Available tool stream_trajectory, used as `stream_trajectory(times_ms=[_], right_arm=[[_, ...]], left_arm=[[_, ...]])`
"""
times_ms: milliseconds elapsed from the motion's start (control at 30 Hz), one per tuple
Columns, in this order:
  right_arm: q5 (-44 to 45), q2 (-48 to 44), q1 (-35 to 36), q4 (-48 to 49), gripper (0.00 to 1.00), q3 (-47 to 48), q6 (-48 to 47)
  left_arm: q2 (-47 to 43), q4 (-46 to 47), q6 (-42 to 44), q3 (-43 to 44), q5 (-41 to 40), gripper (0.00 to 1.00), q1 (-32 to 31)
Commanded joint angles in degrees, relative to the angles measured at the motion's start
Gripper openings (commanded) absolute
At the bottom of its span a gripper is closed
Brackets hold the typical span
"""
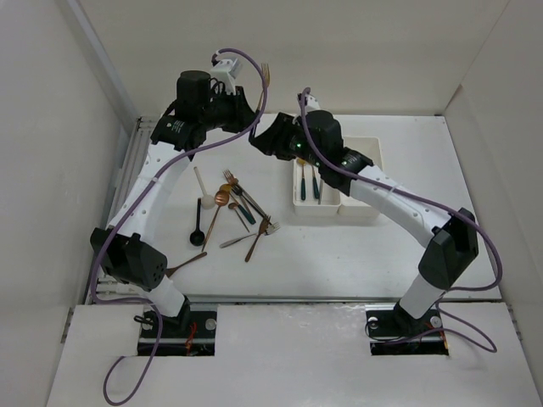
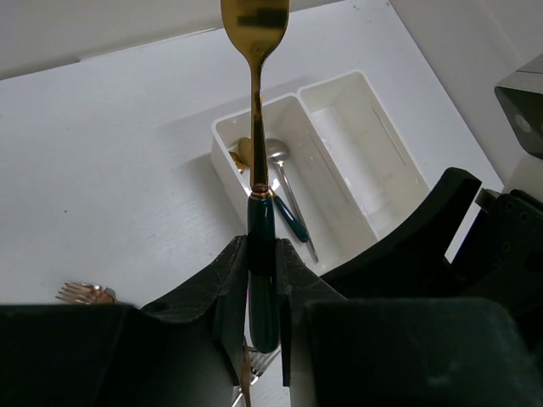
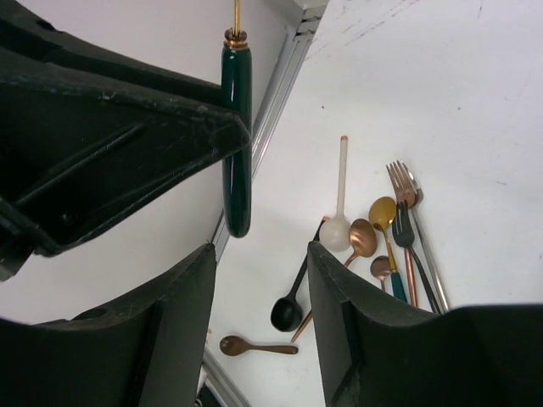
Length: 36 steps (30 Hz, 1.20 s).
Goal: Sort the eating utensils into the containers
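My left gripper (image 1: 246, 100) is raised at the back of the table and shut on the dark green handle of a gold fork (image 1: 265, 75). In the left wrist view the left gripper (image 2: 261, 254) holds the fork (image 2: 255, 127) pointing out over the two joined white containers (image 2: 222, 136). The left bin (image 1: 299, 202) holds a few utensils (image 2: 284, 191); the right bin (image 2: 399, 140) looks empty. My right gripper (image 1: 260, 141) is open, just right of the left one. In the right wrist view the right gripper (image 3: 259, 284) has the fork's green handle (image 3: 237, 153) just beyond its open jaws.
Several utensils (image 1: 233, 208) lie in a loose pile left of the bins. Among them are a white spoon (image 3: 339, 229), a black spoon (image 3: 288, 309), a brown wooden spoon (image 3: 246, 345), a gold spoon (image 3: 383, 212) and a copper fork (image 3: 399, 176). White walls enclose the table.
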Motion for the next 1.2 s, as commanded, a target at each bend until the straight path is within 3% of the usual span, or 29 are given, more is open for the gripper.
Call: stream_trajectory(times_ms=[0, 633, 800, 900, 967, 1000, 1033, 1067, 1100, 1167], right_arm=[[1.26, 1.85, 0.54, 0.54, 0.53, 3.68, 0.12], [0.57, 7.03, 0.54, 2.48, 0.5, 8.34, 1.18], [0.03, 8.27, 0.54, 3.0, 0.3, 9.75, 1.88], [1.69, 8.27, 0.54, 3.0, 0.02, 9.75, 1.88], [3.1, 6.78, 0.54, 3.0, 0.0, 9.05, 1.36], [4.85, 6.17, 0.54, 3.0, 0.0, 8.0, 0.83], [5.56, 5.47, 0.54, 3.0, 0.0, 6.6, 0.04], [6.18, 3.55, 0.54, 3.0, 0.0, 5.54, -2.57], [6.88, 2.4, -0.16, 2.05, 0.0, 4.4, -4.08], [6.28, -0.15, -3.84, -2.85, 0.0, 2.02, -7.77]], left_arm=[[-1.63, 1.58, -0.48, 0.51, 1.48, 0.0, 0.09], [-2.16, 3.24, -2.68, -3.63, 2.1, 0.0, 0.09], [-2.16, 3.25, -3.91, -3.63, 3.42, 0.0, 0.09], [-2.68, 3.78, -4.44, -5.2, 3.94, 0.0, 0.09], [-2.69, 3.78, -4.44, -5.82, 3.94, 0.0, 0.09], [-2.17, 3.25, -4.44, -5.82, 3.94, 0.03, 0.09], [-2.16, 2.55, -3.74, -5.21, 3.42, 0.21, 0.09], [-1.46, 1.76, -3.74, -4.69, 2.55, 0.74, 0.09], [-0.85, 0.01, -2.17, -3.72, 0.54, 0.99, 0.09], [-0.32, -2.1, 0.38, -2.58, -1.49, 1.0, 0.09]])
